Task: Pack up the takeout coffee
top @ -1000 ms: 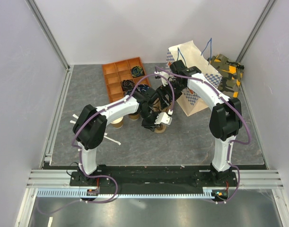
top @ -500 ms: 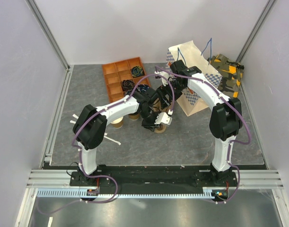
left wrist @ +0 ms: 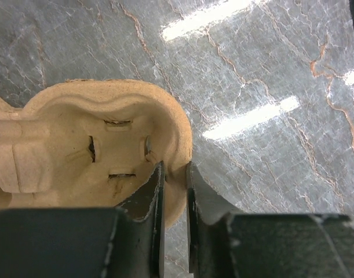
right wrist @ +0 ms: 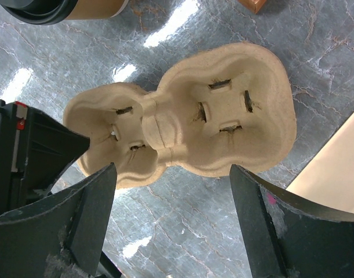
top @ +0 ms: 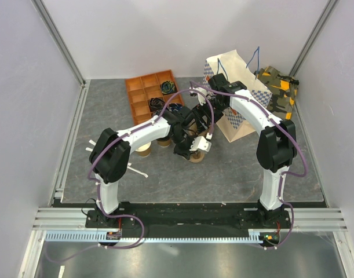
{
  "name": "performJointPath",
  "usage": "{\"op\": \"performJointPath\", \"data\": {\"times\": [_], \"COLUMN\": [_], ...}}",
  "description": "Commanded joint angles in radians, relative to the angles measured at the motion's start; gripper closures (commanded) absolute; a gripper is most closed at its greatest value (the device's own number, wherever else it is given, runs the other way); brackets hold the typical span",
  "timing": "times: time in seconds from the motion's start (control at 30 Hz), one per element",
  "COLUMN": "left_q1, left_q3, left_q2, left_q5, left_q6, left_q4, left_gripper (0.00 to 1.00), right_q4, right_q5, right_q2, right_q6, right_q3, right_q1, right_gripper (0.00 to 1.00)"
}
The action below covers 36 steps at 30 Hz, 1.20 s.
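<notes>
A tan pulp two-cup carrier [right wrist: 188,116] lies empty on the grey table, also in the top view [top: 195,155] and the left wrist view [left wrist: 78,139]. My left gripper [left wrist: 175,168] is shut on the carrier's rim at one end; in the top view it [top: 191,149] sits over the carrier. My right gripper [right wrist: 172,168] is open and empty, above the carrier with a finger on either side; in the top view it [top: 203,124] is just behind the carrier. The takeout coffee [right wrist: 78,7], brown with a black lid, stands at the upper left edge of the right wrist view.
A checked paper bag [top: 240,95] stands at the right rear with a camouflage pouch [top: 278,87] to the right of it. An orange compartment tray [top: 145,92] is at the rear. A tan cup [top: 143,150] stands under the left arm. White sticks [top: 136,172] lie at the left.
The left gripper and the carrier have shifted very slightly. The right arm has not visibly moved.
</notes>
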Motion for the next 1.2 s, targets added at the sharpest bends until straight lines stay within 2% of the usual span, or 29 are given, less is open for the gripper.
{"op": "performJointPath", "data": {"times": [0.0,0.13,0.33,0.47,0.6,0.83,0.97,1.03,1.17], "left_q1": [0.009,0.046,0.093,0.119,0.122,0.156,0.170,0.170,0.170], "left_q3": [0.072,0.086,0.065,0.008,-0.036,-0.003,-0.036,-0.067,-0.101], "left_q2": [-0.013,-0.036,-0.077,-0.103,-0.137,-0.094,-0.103,-0.122,-0.146], "left_q5": [0.059,0.099,0.162,0.183,0.197,0.245,0.280,0.288,0.266], "left_q6": [-0.049,-0.117,-0.267,-0.330,-0.345,-0.421,-0.438,-0.444,-0.438], "left_q4": [-0.047,-0.059,-0.018,0.077,0.165,0.199,0.223,0.258,0.304], "left_gripper": [0.88,0.98,0.98,0.98,0.98,0.98,0.98,0.98,0.98], "right_q4": [0.004,0.007,0.013,0.017,0.021,0.126,0.126,0.126,0.171], "right_q5": [-0.005,-0.005,-0.103,-0.180,-0.261,-0.320,-0.320,-0.326,-0.306], "right_q2": [-0.013,-0.026,-0.050,-0.084,-0.128,-0.297,-0.308,-0.303,-0.299], "right_q6": [-0.009,0.000,0.040,0.063,0.098,0.117,0.104,0.107,0.167], "right_q3": [0.018,0.021,0.073,0.085,0.024,-0.186,-0.252,-0.271,-0.288], "right_q1": [-0.003,-0.010,-0.036,-0.062,-0.089,-0.099,-0.097,-0.097,-0.096], "right_gripper": [0.12,0.12,0.13,0.14,0.18,0.22,0.30,0.38,0.37]}}
